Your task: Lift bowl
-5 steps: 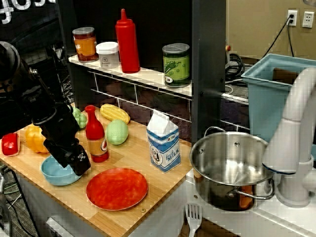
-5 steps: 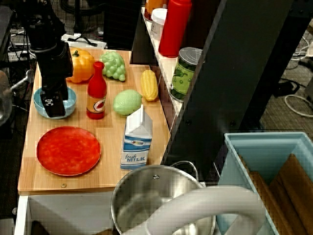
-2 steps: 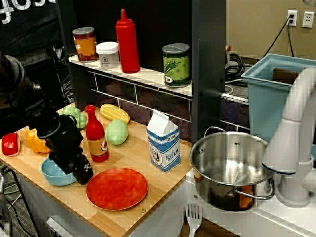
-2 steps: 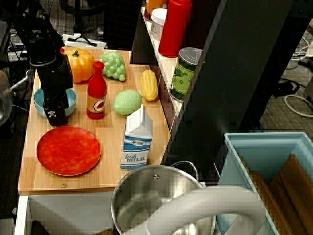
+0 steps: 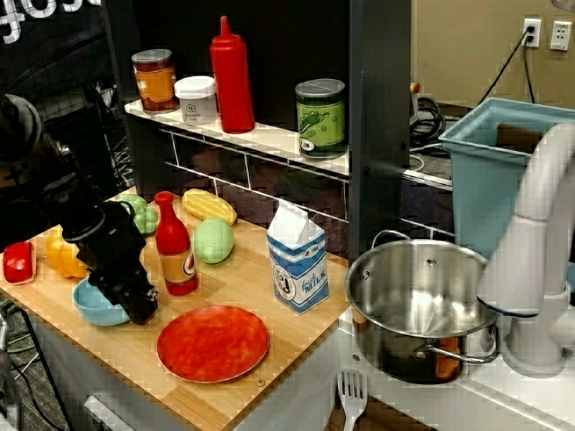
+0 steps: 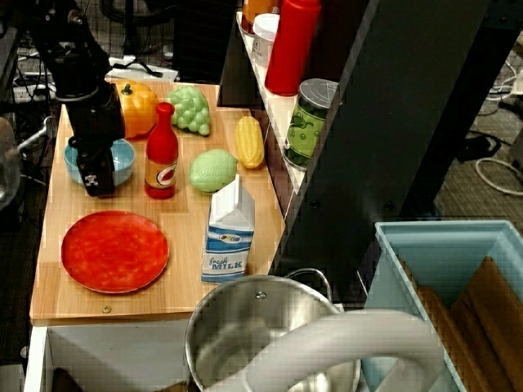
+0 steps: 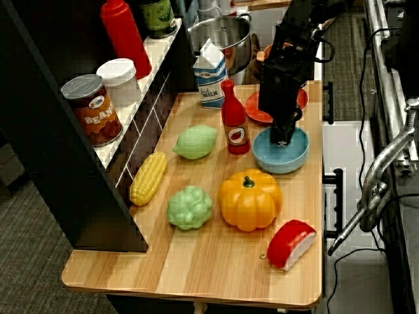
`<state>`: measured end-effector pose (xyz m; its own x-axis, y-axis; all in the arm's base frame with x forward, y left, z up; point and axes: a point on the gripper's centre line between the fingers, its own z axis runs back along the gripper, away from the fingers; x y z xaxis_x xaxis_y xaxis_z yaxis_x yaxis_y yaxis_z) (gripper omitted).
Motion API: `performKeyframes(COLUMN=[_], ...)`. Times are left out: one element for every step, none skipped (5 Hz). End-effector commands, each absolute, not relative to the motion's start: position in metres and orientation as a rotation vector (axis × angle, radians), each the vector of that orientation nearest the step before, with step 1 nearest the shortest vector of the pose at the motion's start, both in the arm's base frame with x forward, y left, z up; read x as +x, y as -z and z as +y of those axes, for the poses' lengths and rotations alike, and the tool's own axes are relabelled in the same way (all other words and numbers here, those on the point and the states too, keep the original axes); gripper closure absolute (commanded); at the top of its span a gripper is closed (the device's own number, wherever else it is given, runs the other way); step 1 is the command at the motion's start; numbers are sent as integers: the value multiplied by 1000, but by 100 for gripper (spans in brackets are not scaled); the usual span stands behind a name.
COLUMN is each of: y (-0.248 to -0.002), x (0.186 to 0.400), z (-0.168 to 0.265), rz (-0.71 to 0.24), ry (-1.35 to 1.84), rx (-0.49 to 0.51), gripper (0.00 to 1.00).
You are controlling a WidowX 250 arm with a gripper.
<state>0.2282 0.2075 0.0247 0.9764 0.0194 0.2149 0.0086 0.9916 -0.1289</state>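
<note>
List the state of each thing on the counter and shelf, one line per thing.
bowl: upright, rim between the gripper fingers
red plate: flat, empty
steel pot: upright, no lid
milk carton: upright, closed
sauce bottle: upright, capped
ketchup bottle: upright on shelf, capped
corn: lying on its side

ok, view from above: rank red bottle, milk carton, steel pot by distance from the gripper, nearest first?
1. Red bottle, just beside the gripper, which sits at the blue bowl.
2. Milk carton, mid-board, toward the shelf side.
3. Steel pot, off the board's end, at the bottom of the view.
</note>
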Motion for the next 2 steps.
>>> performKeyframes(y=[-64,-107], x=[238,236], z=[221,217], rz=[-197,-205], ry=[-37,-33], rx=[-167,-243], gripper=[100,100])
